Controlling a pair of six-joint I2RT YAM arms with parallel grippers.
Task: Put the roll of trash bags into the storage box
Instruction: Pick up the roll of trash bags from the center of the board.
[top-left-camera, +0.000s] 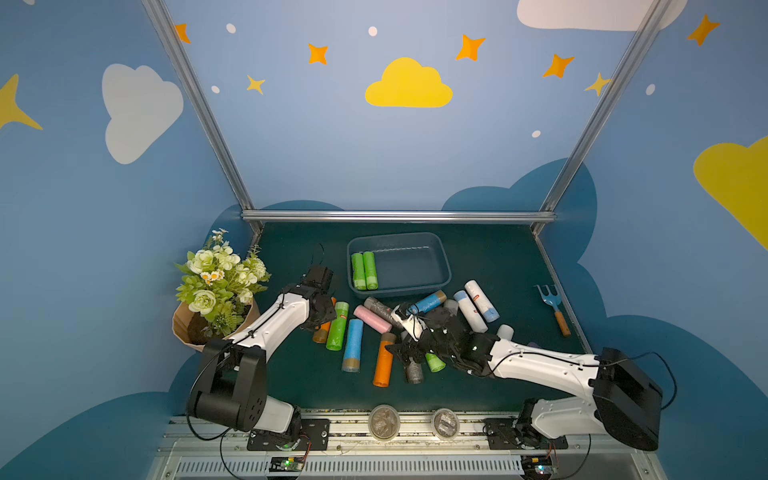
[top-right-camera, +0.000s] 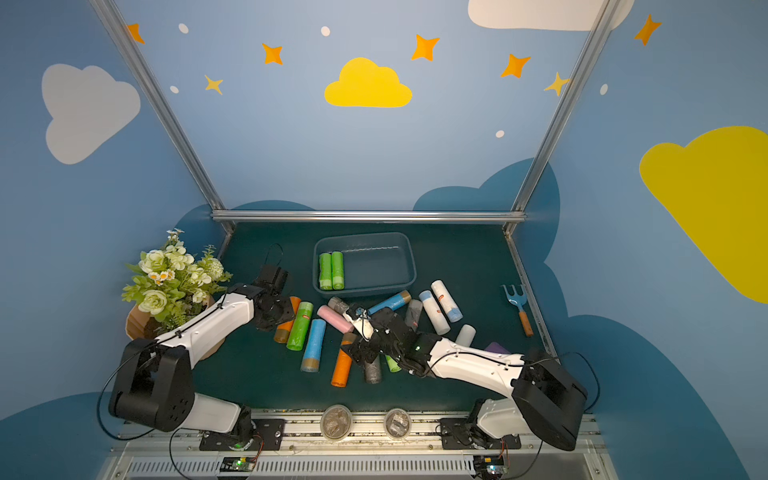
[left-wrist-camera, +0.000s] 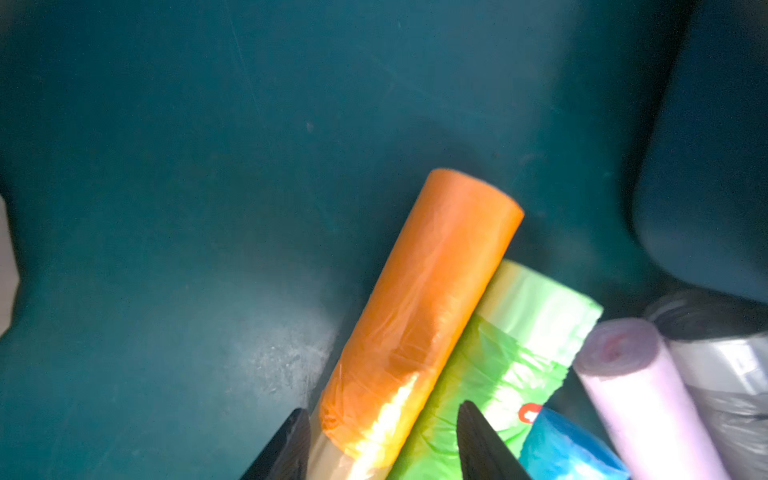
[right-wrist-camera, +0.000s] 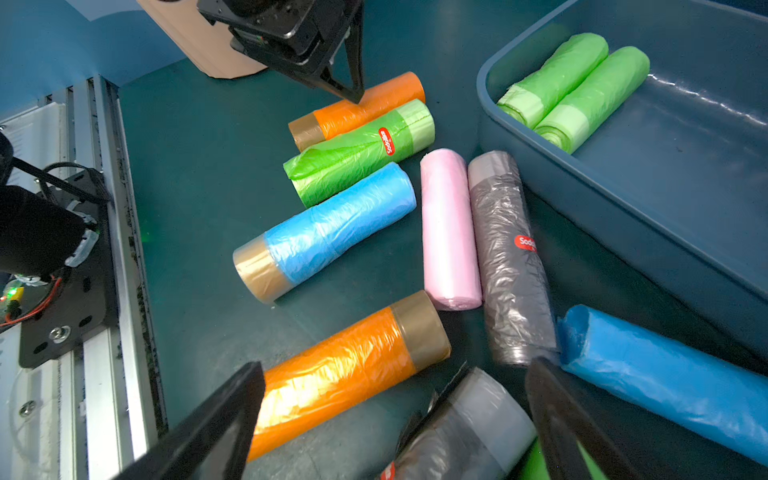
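Filling the lower middle of both top views is a dark green table (top-left-camera: 498, 257). Two white and black arms (top-left-camera: 282, 320) reach in from the bottom corners. The storage box (top-left-camera: 411, 266) sits in the upper middle of the table. Two green rolls (top-left-camera: 365, 270) lie side by side inside it, against its left wall. A pot of white flowers (top-left-camera: 216, 274) stands at the left edge. Many more rolls (top-left-camera: 376, 318) lie flat in a messy bunch just below the box. The left claw (left-wrist-camera: 382, 409) is down over an orange roll (left-wrist-camera: 432, 282) at the left end of the bunch. Its two fingers are apart, one on each side of that roll. A green roll (right-wrist-camera: 357, 158) lies tight against the orange one, then a blue roll (right-wrist-camera: 332, 228). The right claw (right-wrist-camera: 395, 368) hangs over the middle of the bunch with its fingers spread wide, squeezing nothing. Under it are a second orange roll (right-wrist-camera: 345, 370) and a grey roll (right-wrist-camera: 469, 424). A small blue garden fork (top-left-camera: 552, 303) lies at the right edge. Two little round tubs (top-left-camera: 383, 422) sit on the rail (top-left-camera: 345, 430) at the bottom.
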